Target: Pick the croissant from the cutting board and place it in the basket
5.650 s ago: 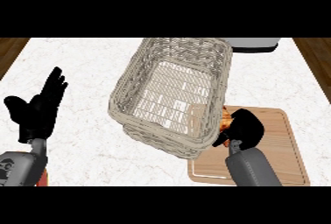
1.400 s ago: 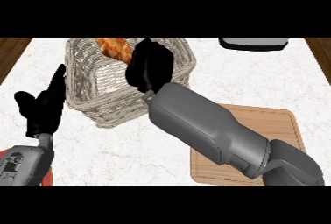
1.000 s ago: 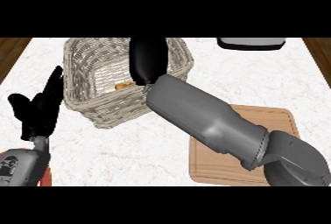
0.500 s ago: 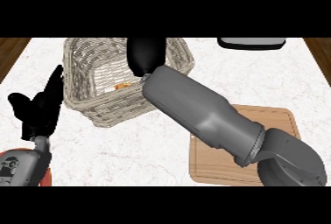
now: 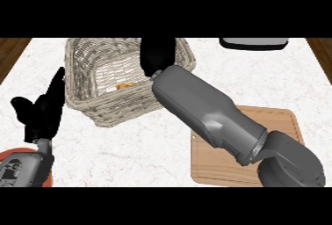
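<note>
1. Count: one pale woven wicker basket [image 5: 103,94], one light wooden cutting board with rounded corners [image 5: 276,127], one orange-brown croissant [image 5: 125,86], one dark flat-edged object [image 5: 253,42] at the far edge, two black robot hands.
2. The croissant lies inside the basket; only a small orange patch of it shows through the weave near the basket's middle, apart from both hands.
3. The right hand [image 5: 157,55] hangs over the basket's far right part, the grey forearm running from the lower right across the cutting board's left side. Its fingers are out of sight beyond the back of the hand, holding nothing visible.
4. The left hand [image 5: 40,115] rests at the left edge of the view, just beside the basket's left wall, fingers straight and pointing upward, apart from the thumb, holding nothing.
5. Edges and room: the white marbled table [image 5: 130,149] shows open surface in front of the basket and between basket and cutting board. Brown wood strips show at the far left and far right corners beyond the table's edges. The dark object sits well apart from the basket at the far right.
6. Materials: the basket is rectangular, its walls of open weave; the cutting board shows a grooved border; the forearms are smooth grey.
7. An orange-red part [image 5: 35,154] shows at the lower left by the left forearm.
</note>
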Robot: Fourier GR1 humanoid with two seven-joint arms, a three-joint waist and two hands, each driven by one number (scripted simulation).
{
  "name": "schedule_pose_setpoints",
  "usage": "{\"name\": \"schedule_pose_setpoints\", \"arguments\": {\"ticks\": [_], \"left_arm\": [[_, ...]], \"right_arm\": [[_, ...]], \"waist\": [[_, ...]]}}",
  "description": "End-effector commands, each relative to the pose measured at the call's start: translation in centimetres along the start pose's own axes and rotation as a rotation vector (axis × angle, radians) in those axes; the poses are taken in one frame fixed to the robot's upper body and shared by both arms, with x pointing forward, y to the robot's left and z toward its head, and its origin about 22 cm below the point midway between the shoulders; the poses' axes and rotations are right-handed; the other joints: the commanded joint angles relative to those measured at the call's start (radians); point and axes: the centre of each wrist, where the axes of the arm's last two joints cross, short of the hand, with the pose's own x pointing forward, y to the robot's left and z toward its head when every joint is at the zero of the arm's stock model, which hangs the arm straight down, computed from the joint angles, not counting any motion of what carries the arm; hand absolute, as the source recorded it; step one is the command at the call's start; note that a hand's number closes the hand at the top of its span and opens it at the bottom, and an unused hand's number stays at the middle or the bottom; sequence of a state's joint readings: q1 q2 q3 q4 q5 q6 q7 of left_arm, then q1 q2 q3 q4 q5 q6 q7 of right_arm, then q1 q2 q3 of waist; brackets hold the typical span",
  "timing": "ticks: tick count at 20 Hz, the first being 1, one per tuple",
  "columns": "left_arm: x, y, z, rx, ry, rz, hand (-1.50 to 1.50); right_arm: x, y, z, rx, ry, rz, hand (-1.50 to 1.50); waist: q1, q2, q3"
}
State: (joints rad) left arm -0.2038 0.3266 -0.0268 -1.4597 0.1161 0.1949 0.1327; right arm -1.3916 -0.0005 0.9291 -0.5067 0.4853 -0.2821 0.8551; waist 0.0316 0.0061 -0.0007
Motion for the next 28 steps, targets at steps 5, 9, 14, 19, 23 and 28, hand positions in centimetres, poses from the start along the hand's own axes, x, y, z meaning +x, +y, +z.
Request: {"name": "schedule_pose_setpoints", "arguments": {"ticks": [5,9,14,19,23,28], "left_arm": [[-0.6,0.7,0.1,-0.013,0.004,-0.006,0.00],[-1.7,-0.1,0.6,0.007,0.010,-0.003,0.00],[0.3,-1.4,-0.8,-0.014,0.004,-0.005,0.00],[0.0,0.7,-0.7,-0.004,-0.004,-0.003,0.00],[-0.2,-0.5,0.2,0.002,0.006,-0.008,0.00],[0.2,0.1,-0.7,-0.009,-0.007,0.004,0.00]], "right_arm": [[-1.5,1.0,-1.0,-0.020,0.007,-0.014,1.50],[-0.6,0.6,-0.1,-0.001,0.001,0.040,1.50],[-2.7,4.0,0.1,0.031,0.027,0.095,1.50],[-3.9,4.4,-0.9,0.064,0.034,0.113,1.50],[-3.4,4.3,-0.3,0.121,0.040,0.098,1.50],[-3.7,3.6,-1.1,0.155,0.047,0.098,1.50]], "waist": [[-0.003,0.000,0.000],[-0.001,-0.001,0.000],[0.006,0.003,0.000],[0.003,0.002,0.000],[0.007,0.000,0.000],[0.002,0.002,0.000]]}}
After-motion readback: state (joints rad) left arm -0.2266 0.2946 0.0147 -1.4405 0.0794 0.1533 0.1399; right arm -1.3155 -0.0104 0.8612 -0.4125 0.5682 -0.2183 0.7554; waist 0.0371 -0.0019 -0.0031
